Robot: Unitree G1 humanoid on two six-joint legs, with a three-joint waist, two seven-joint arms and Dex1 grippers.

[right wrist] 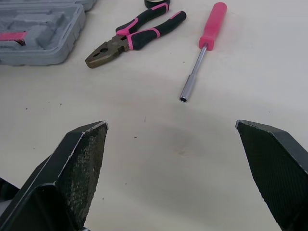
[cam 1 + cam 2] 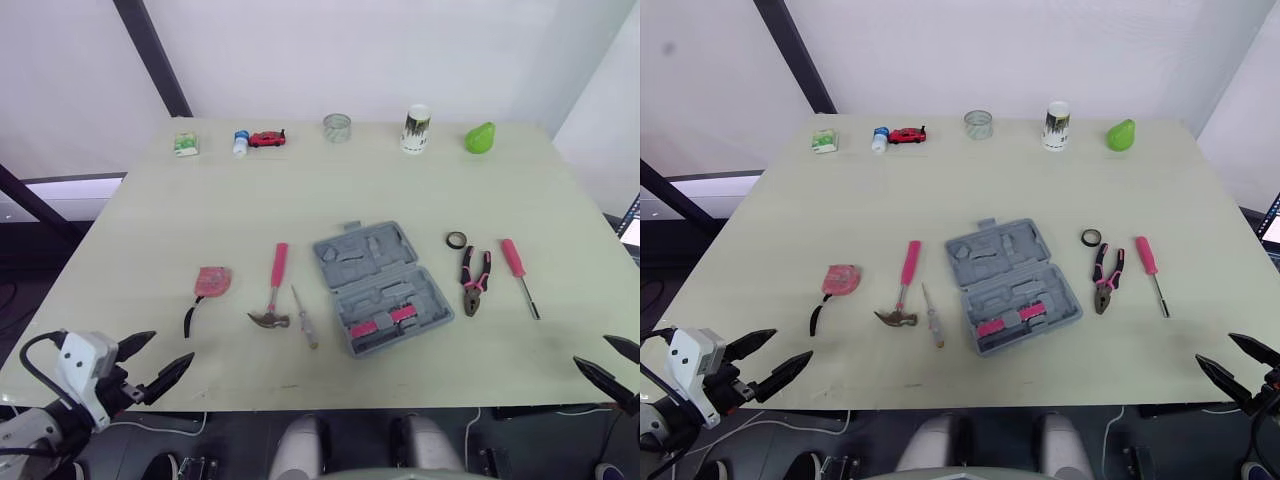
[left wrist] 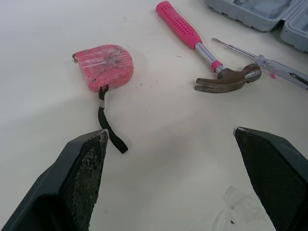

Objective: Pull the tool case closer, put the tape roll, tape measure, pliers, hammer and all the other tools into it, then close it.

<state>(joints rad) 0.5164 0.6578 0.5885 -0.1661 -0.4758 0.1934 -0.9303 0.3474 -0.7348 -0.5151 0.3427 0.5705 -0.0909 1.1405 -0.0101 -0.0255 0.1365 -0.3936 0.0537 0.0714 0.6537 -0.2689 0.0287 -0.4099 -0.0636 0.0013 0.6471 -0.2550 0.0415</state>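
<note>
**A:** How do the jaws stand?

**B:** The left gripper [image 2: 170,347] is spread wide with nothing between its fingers. The right gripper [image 2: 591,350] is the same, wide open and empty. Both sit at the near edge of the table [image 2: 150,230].

**A:** And the case?

**B:** The case [image 2: 380,288] lies open and flat. It is ahead of the grippers and between them, well apart from both.

**A:** What's in front of the left jaws?

**B:** The tape measure [image 3: 103,65], with its black strap [image 3: 102,113] trailing back toward one finger. The hammer [image 3: 197,41] lies ahead on the case side. The screwdriver [image 3: 262,60] is just past it, near the case.

**A:** And the right?

**B:** The pliers [image 1: 130,41] are ahead on the case side. The pink driver [image 1: 204,45] lies beside them, straight out from the gap, with its tip pointing back at the jaws. The tape roll [image 2: 456,240] sits just beyond the pliers' handles.
</note>
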